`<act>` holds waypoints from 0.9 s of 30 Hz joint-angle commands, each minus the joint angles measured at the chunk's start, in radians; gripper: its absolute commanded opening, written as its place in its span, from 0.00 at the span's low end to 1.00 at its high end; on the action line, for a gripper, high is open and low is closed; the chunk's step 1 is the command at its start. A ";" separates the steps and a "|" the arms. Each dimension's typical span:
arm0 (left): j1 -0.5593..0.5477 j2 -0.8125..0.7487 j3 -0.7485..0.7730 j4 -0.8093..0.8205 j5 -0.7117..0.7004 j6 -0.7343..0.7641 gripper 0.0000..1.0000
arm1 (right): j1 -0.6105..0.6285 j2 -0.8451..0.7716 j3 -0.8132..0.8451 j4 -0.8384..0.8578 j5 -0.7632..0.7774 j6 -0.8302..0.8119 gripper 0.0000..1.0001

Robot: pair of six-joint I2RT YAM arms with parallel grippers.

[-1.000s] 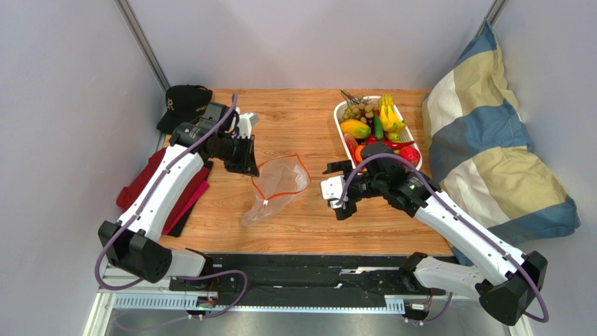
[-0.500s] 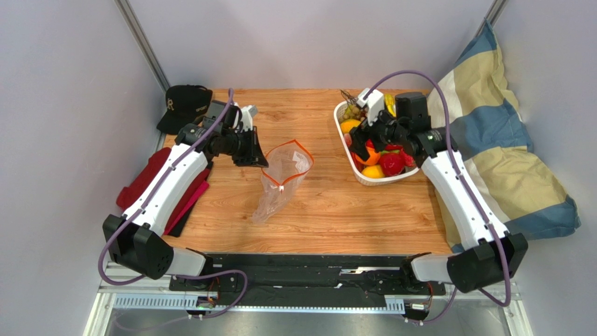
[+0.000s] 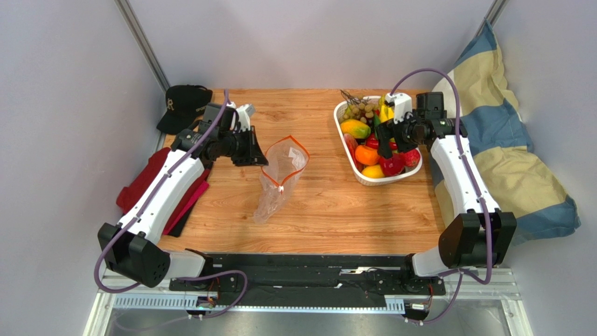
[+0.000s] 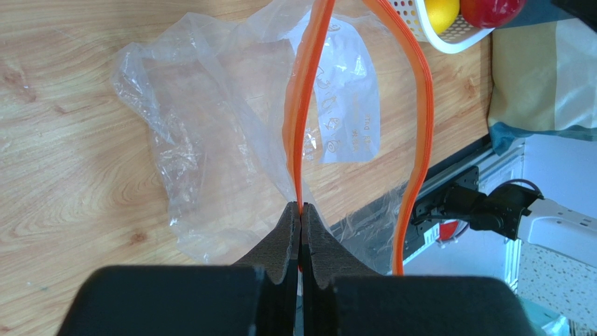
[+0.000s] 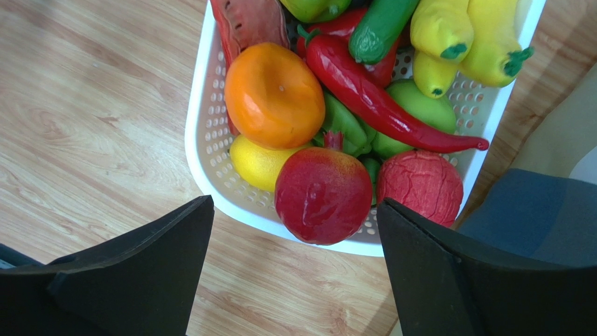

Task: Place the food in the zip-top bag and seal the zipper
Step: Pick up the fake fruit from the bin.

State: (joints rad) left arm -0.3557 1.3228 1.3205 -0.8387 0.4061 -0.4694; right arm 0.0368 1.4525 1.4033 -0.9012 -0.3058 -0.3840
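As the top view showed, the zip-top bag (image 3: pixel 282 171) lay at nine o'clock from the basket (image 3: pixel 378 183). Left wrist: the left end effector (image 4: pixel 301 210) pinched the zipper (image 4: pixel 294 126) to hold the mouth open. Right wrist: the right end effector (image 5: pixel 292 210) gaped empty over the food (image 5: pixel 273 94).

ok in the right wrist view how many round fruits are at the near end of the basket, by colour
orange: 1, the orange fruit
yellow: 1, the lemon
red: 2, the pomegranate and the bumpy red fruit
green: 1, the pale green fruit, partly under the red chilli
total: 5
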 commanded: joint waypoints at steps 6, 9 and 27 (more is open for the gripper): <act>0.003 -0.014 -0.003 0.036 0.017 -0.015 0.00 | 0.003 0.051 -0.084 0.044 0.152 0.013 0.91; 0.001 -0.016 -0.009 0.035 0.026 -0.014 0.00 | 0.008 0.084 -0.101 0.065 0.177 0.034 0.91; -0.022 -0.040 -0.053 0.049 0.071 0.011 0.00 | 0.038 0.020 -0.054 -0.021 0.148 0.108 0.47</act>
State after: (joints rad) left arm -0.3645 1.3190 1.2778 -0.8230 0.4416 -0.4664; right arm 0.0715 1.5616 1.2598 -0.8608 -0.1078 -0.3168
